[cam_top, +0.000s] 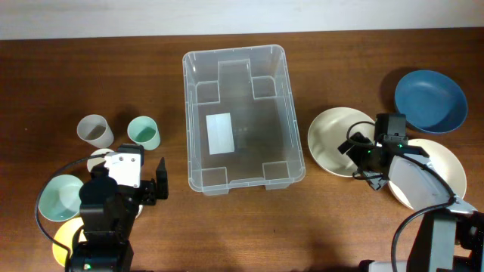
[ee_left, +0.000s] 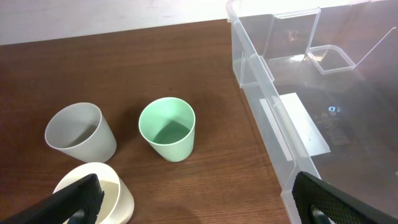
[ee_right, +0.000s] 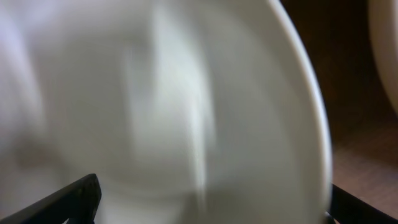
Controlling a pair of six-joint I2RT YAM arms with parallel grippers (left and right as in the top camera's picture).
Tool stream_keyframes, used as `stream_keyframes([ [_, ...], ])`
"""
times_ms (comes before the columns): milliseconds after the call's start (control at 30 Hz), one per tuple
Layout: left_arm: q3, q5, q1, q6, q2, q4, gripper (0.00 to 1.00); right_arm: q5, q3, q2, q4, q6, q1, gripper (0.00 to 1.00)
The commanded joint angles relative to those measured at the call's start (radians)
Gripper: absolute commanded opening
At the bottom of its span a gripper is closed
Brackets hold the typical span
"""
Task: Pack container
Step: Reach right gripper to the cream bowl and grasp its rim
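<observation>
The brown bench carries everything. The container, clear and empty apart from its white label, sits at the centre of the overhead view with its long axis running 12 to 6. At 3 o'clock of it lie 2 cream plates, the nearer cream plate just beside its wall, and a blue bowl farther out. At 9 o'clock stand a grey cup and a green cup. The right claw hangs over the nearer cream plate, jaws spread wide and gripping nothing; its own camera shows only blurred pale surface. The left claw is likewise spread wide and empty, the cups at its 12 o'clock. The container lies at 9 o'clock of the right claw and 3 o'clock of the left, which is nearer its wall. My guess: the plate goes first, by the right arm.
</observation>
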Motion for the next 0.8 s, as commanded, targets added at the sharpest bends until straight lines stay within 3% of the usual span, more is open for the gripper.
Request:
stream_keyframes([
  [0, 0.021, -0.006, 0.000, -0.010, 0.000, 0.006, 1.00, 0.024, -0.008, 0.002, 0.024, 0.008, -0.002, 0.91],
  [133, 0.021, -0.006, 0.000, -0.010, 0.000, 0.006, 0.99, 0.024, -0.008, 0.002, 0.032, 0.008, -0.002, 0.64],
  [200, 0.021, -0.006, 0.000, -0.010, 0.000, 0.006, 0.99, 0.024, -0.008, 0.002, 0.030, 0.008, -0.002, 0.59],
  [767, 0.021, -0.007, 0.001, -0.010, 0.000, 0.006, 0.99, 0.038, -0.009, 0.151, 0.040, 0.012, -0.002, 0.57],
])
